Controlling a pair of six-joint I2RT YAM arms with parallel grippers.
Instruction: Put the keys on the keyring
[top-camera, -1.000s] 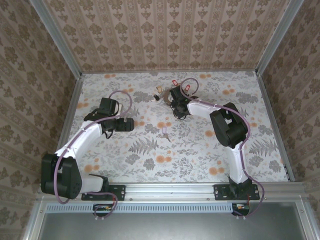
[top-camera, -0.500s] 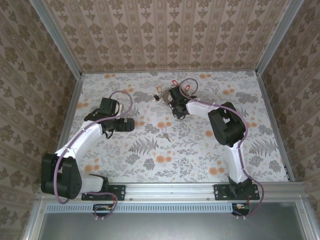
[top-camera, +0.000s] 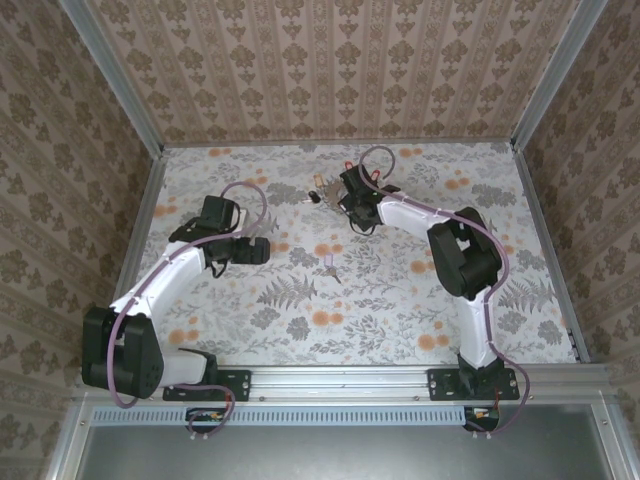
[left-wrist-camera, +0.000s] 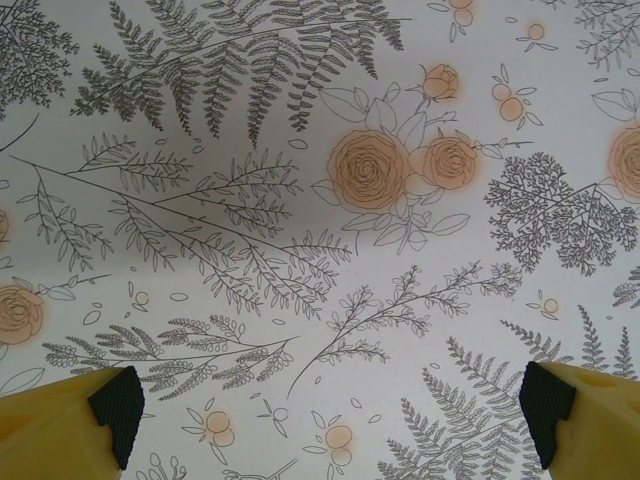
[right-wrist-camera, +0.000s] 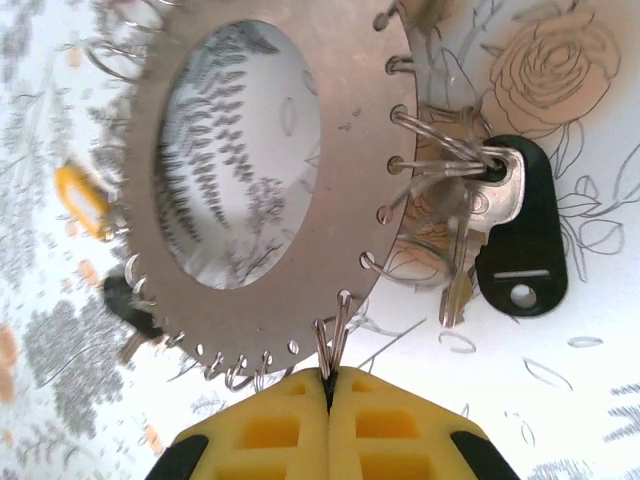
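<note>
At the far middle of the flower-printed table, flat grey keyring, rim punched with small holes carrying thin wire loops. Right gripper pinched tight on the keyring by one rim loop. Left gripper spread wide, well apart from it. Black-headed key hung on several loops; yellow-headed key beside the opposite rim

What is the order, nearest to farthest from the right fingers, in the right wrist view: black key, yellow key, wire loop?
1. Wire loop, on the keyring's near rim, pinched between the right fingers.
2. Black key, to the right, hooked to the rim.
3. Yellow key, far left past the ring, blurred.
</note>
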